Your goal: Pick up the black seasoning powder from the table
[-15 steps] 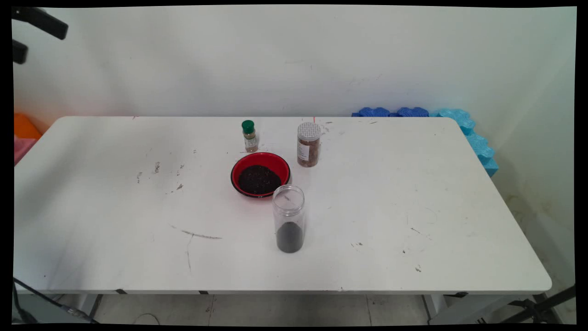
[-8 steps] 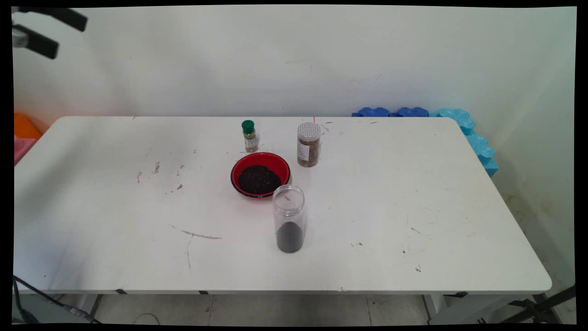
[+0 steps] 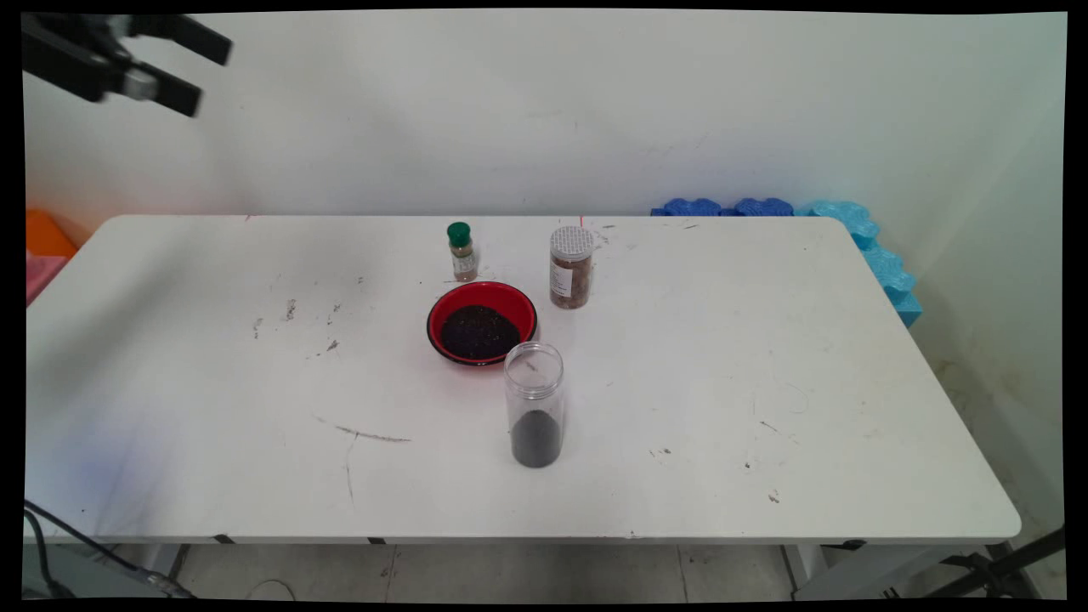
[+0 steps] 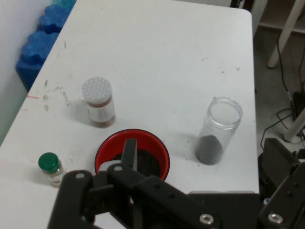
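So the black two-finger end effector (image 3: 200,75) is way up in the air off the far left corner of the white desk (image 3: 765,382), fingers spread apart and holding nothing. It touches none of the things on the desk; all of them sit well below it and off to its right in the main view.

Closest to it down there is the small spice bottle with a green cap (image 3: 461,252), standing upright near the far edge. Just in front of that bottle is the round red bowl with dark grains in it (image 3: 482,323). Beside the bowl, further from the end effector, stands a clear jar of brownish stuff with a white perforated lid (image 3: 570,267). Farthest away, toward the near edge, is a tall clear plastic jar with no lid (image 3: 534,404), upright, with a dark layer at the bottom; its rim overlaps the bowl's edge in the main view, but in the hand view they stand apart.

From the hand camera, one finger (image 4: 129,151) lines up over the red bowl, with the green-capped bottle at lower left. Some blue foam blocks (image 3: 816,223) sit behind the desk's far right corner.
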Robot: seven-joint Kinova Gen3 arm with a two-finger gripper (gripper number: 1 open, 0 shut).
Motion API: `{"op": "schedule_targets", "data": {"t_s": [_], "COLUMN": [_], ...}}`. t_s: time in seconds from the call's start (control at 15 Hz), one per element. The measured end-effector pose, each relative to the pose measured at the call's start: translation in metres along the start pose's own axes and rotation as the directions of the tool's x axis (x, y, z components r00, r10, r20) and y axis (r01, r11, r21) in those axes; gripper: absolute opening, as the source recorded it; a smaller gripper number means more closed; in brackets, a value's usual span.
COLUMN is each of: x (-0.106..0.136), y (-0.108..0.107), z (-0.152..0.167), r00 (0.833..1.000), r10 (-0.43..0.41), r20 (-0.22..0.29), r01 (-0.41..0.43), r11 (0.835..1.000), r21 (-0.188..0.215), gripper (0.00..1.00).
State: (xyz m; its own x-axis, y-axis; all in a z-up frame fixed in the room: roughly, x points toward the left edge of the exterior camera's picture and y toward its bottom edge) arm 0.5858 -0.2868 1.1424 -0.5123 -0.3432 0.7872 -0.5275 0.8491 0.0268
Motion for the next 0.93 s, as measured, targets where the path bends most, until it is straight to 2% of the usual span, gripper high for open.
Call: {"op": "schedule_targets", "data": {"t_s": [0.33,0.67,0.93], "x": [-0.017,-0.052,-0.080], "y": [0.005,0.018,0.033], "z": [0.046,0.088,0.116], "r00": [0.999,0.997,0.995], "r10": [-0.036,-0.062,-0.077], "r20": [0.013,0.048,0.070], "r01": [0.036,0.062,0.077], "r11": [0.999,0.998,0.997], "r21": [-0.002,0.008,-0.005], "gripper": [1.00,1.00,1.00]}}
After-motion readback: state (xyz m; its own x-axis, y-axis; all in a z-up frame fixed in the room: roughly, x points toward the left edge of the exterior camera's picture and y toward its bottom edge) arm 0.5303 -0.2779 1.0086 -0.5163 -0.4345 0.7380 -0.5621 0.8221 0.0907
